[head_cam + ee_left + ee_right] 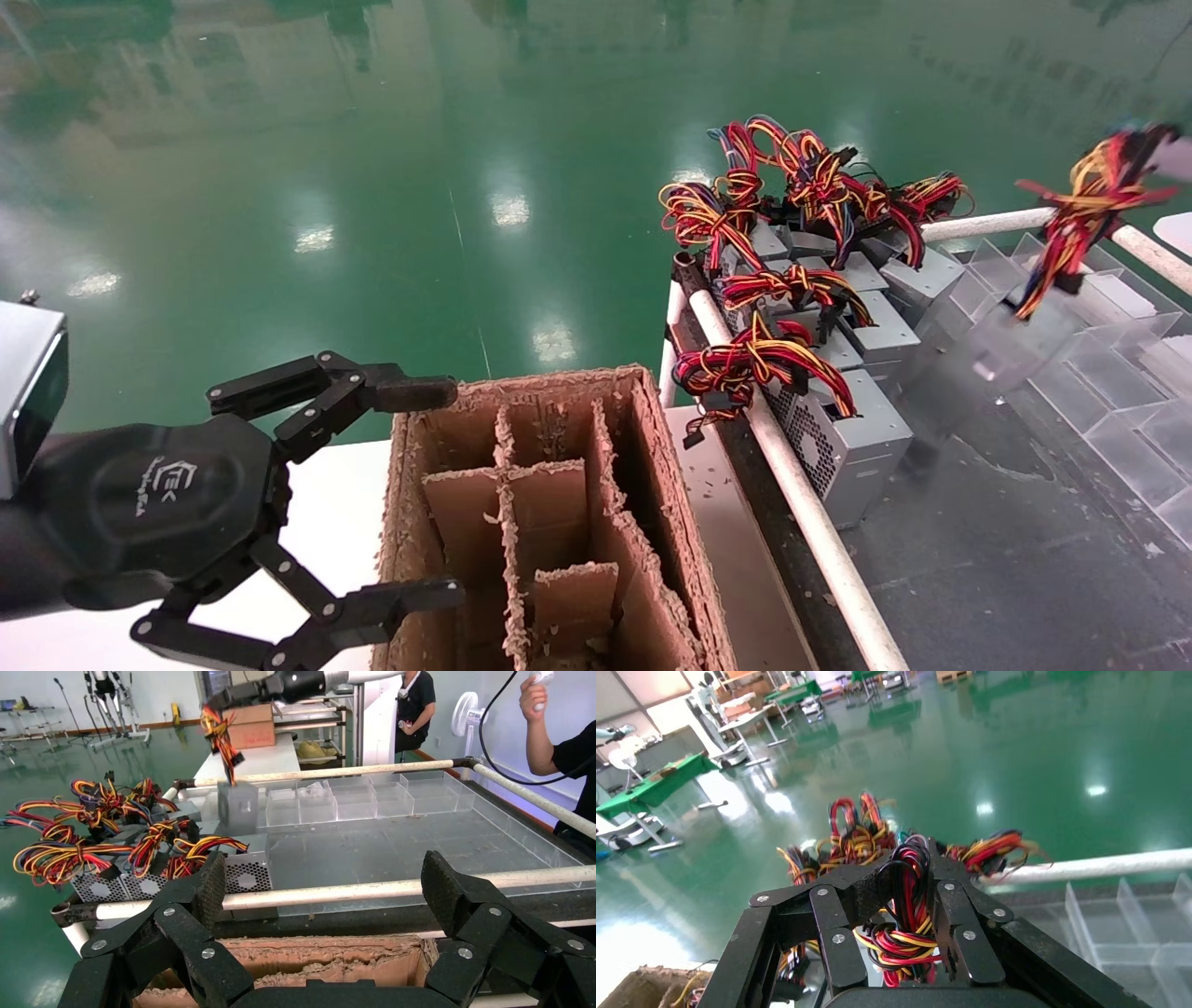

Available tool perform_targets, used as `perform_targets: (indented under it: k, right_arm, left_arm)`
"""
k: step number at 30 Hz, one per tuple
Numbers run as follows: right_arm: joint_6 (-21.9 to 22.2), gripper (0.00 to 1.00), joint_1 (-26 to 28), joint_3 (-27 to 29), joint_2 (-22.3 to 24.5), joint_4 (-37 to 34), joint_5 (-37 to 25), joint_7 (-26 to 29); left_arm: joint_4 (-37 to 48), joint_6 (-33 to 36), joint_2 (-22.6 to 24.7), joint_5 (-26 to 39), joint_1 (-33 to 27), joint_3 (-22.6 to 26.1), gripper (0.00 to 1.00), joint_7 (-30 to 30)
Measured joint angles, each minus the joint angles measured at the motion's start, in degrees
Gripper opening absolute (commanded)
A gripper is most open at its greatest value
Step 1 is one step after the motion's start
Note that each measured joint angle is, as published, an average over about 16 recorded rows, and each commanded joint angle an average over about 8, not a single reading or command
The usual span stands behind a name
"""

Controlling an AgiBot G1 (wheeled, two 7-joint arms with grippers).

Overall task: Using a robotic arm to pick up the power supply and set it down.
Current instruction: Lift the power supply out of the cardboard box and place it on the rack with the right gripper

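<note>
Two grippers: both mine, one working, one idle.
Right gripper (905,941): pinched on the coloured wire bundle (909,903) of the power supply (1010,349), up at the far right of the head view.
Power supply: lifted clear, its grey box hanging below the wires, blurred, over the far part of the tray (1006,522), touching nothing I can see.
Below it: clear plastic dividers (1113,391) along the tray's far and right sides; the dark tray floor nearer me is bare.
Other units (838,373): clustered in the tray's far left corner, packed against the white rail (819,531) on the left edge, wire bundles spilling over that rail.
Gap: the hanging box sits just to the right of that cluster, apart from it.
Far rail (987,224): a white tube along the tray's far edge; the raised wires are at its level.
Left gripper (424,494): spread wide and holding nothing, parked at the near left, fingers reaching over the left wall of the cardboard box (549,522).
Cardboard box: ragged partitions inside, standing on the white table (326,503), just left of the tray's left rail.
Beyond the edges: green floor (372,186), wide open past the table and tray.
</note>
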Motion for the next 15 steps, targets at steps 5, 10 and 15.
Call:
perform_targets:
  k: [5, 10, 15]
  right_arm:
    - [1.69, 0.0, -1.96, -0.02, -1.64, 0.72, -0.15, 0.37]
    - [4.15, 0.0, -2.85, -0.19, -3.82, 1.45, -0.44, 0.33]
    - [6.65, 0.0, -3.07, -0.58, -5.74, 2.03, -0.99, -0.04]
  left_arm:
    - [0.0, 0.0, 0.0, 0.0, 0.0, 0.01, 1.0, 0.0]
    - [0.0, 0.0, 0.0, -0.01, 0.0, 0.01, 1.0, 0.01]
    - [0.0, -0.01, -0.01, -0.01, 0.0, 0.02, 1.0, 0.01]
